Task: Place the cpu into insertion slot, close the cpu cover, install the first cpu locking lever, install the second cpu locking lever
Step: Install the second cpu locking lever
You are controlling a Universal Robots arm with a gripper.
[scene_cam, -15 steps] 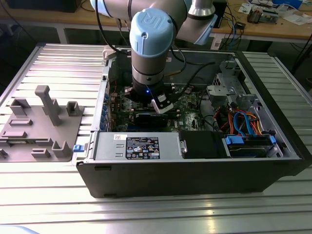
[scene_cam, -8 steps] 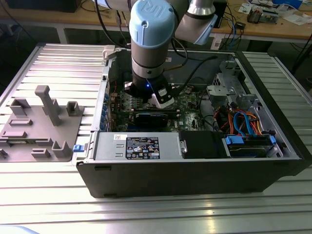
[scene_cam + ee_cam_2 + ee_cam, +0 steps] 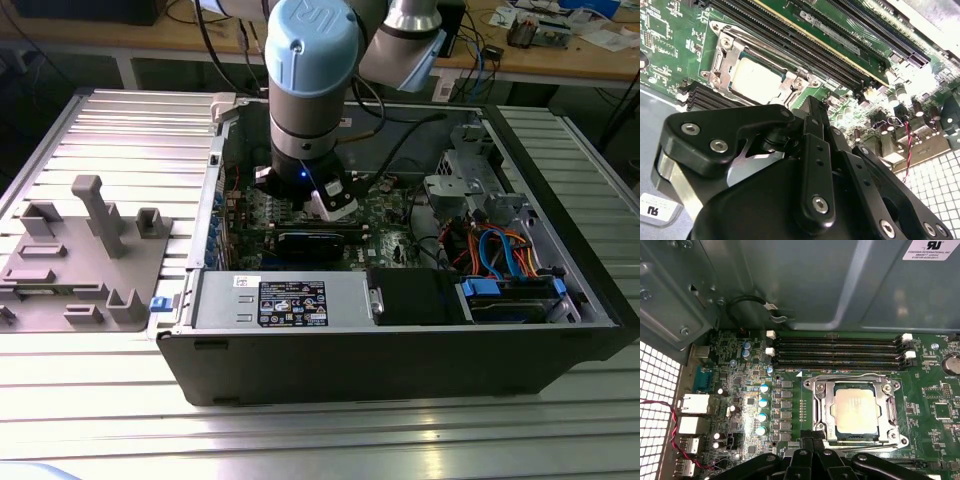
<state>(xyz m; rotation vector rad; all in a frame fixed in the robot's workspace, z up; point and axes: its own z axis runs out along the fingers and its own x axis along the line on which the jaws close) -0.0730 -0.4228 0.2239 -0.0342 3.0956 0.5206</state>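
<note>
Silvery metal is catching the light at the middle of the green circuit board (image 3: pixel 935 390), where the cpu (image 3: pixel 856 409) is sitting flat inside the insertion slot (image 3: pixel 816 412). The cpu cover (image 3: pixel 890 412) is lying down over the slot as a thin frame, and the chip's pale top is showing through its window. In the second wrist view the same chip (image 3: pixel 758 78) is sitting framed by the cover (image 3: pixel 720 57), with the long black memory slots (image 3: pixel 805 42) running just beside it.

The gripper (image 3: pixel 812 452) is hanging just above the board at the near edge of the slot. In the first wrist view its dark fingertips (image 3: pixel 806 444) are lying close together, almost touching — and nothing is showing between them. In the second wrist view the black gripper body (image 3: pixel 805 165) is taking up the foreground, pointing toward the slot.

In the exterior view the arm (image 3: pixel 310 90) is reaching down into an open computer case (image 3: pixel 400 360) that is resting on a ribbed metal table (image 3: pixel 90 400). The gripper (image 3: pixel 332 203) is hovering low over the board inside the case. Orange and blue cables (image 3: pixel 500 255) are lying bundled toward the exterior view's right — a grey plastic fixture (image 3: pixel 85 260) is standing on the table to the exterior view's left, well apart from the case.
</note>
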